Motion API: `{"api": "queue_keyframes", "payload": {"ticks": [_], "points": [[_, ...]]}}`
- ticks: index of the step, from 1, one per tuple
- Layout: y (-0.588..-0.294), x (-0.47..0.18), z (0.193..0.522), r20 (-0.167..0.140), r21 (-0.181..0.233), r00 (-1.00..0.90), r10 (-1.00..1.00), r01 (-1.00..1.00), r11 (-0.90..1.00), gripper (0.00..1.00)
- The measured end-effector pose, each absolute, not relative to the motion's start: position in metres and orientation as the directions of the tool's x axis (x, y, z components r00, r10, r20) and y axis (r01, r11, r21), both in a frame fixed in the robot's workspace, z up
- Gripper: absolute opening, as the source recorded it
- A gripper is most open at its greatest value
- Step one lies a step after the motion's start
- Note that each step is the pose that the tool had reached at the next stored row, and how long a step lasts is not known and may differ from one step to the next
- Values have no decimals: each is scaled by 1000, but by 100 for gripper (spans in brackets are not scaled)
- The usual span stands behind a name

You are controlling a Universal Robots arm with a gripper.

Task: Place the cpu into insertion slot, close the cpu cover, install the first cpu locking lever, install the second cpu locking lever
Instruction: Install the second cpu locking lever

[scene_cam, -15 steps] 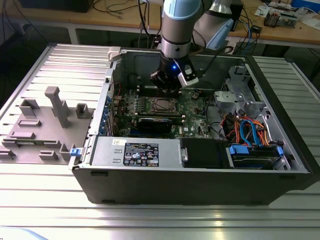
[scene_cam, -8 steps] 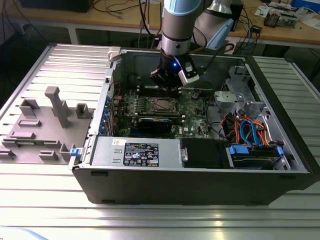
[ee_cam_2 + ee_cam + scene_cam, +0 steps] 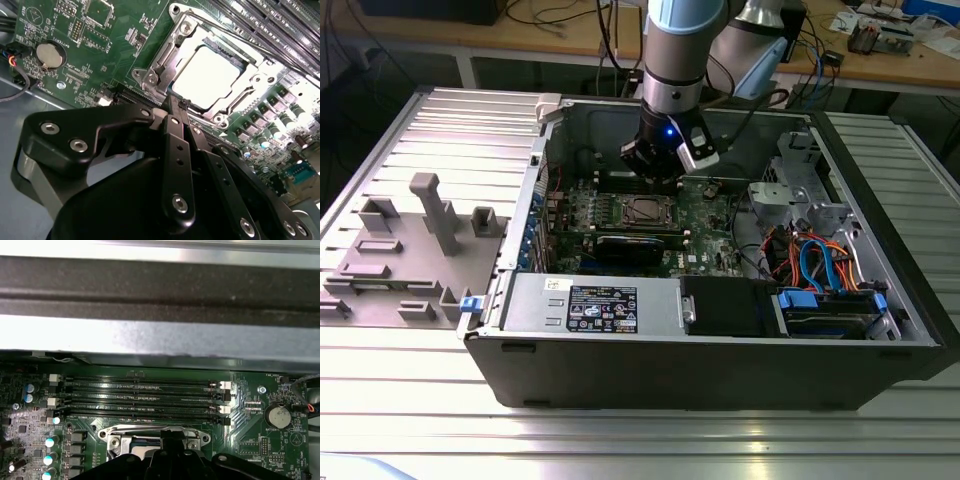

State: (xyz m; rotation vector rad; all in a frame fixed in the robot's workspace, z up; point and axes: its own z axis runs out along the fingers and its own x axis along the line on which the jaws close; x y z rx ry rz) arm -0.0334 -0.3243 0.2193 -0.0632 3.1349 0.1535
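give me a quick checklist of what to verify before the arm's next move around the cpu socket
1. cpu seated in the insertion slot: ok, its silver top lies flat inside the frame in the second wrist view.
2. cpu cover closed over the chip: ok, the frame lies flat around it.
3. Locking levers latched: cannot tell; a rod runs along the socket's edge, but its hook is not clear.
4. tool position: ok, its tip is at the socket's edge beside the cover.
5. tool empty: ok, the fingertips are shut with nothing between them.
6. Memory slots beside the socket free of the arm: no, the gripper is over those on one side.
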Motion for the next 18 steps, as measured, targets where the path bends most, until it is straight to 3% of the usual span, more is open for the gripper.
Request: {"api": "queue_keyframes", "payload": {"ticks": [18], "points": [[-328,-33,219,-4,98,-999,-40,-40,994,11]]}}
